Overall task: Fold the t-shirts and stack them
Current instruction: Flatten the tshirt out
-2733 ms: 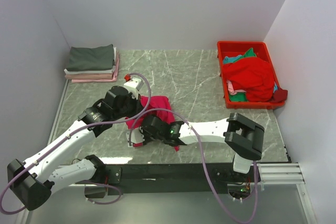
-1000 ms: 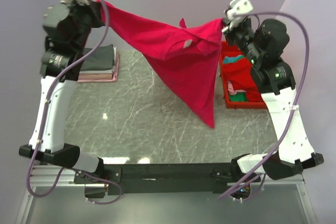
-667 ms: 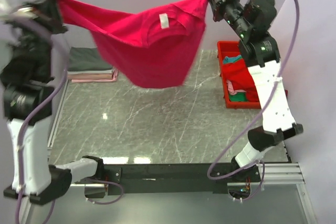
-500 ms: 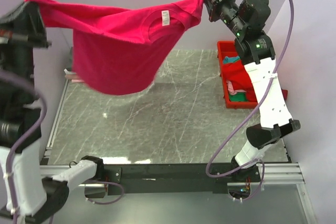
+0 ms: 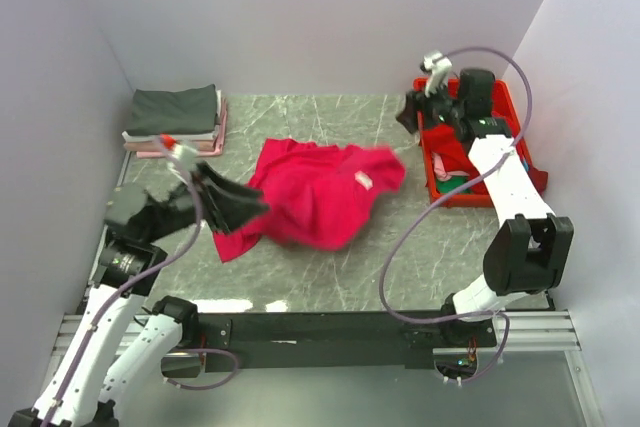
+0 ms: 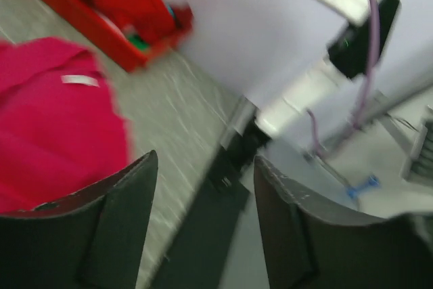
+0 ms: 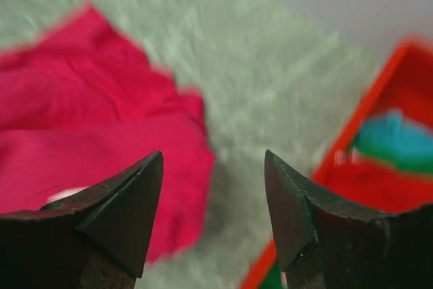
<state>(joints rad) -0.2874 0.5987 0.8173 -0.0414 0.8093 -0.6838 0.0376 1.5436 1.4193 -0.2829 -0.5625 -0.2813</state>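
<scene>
The crimson-pink t-shirt [image 5: 310,192] lies loose and rumpled in the middle of the table, its white neck tag [image 5: 362,181] facing up. My left gripper [image 5: 240,209] hovers open at the shirt's left edge, nothing between its fingers; in the left wrist view [image 6: 206,159] the shirt [image 6: 54,120] is off to the left. My right gripper [image 5: 410,112] stands open and empty beside the shirt's right end, close to the bin. In the right wrist view [image 7: 214,156] the shirt [image 7: 88,120] spreads below and left.
A red plastic bin [image 5: 480,201] at the right holds red and teal shirts [image 5: 478,147]. Folded shirts, dark grey on top [image 5: 175,112], are stacked at the back left corner. Walls close in on the left, back and right.
Both grippers held the shirt stretched high between them, then opened; the shirt dropped onto the table. Both arms have come down, the left beside the shirt, the right by the bin.
</scene>
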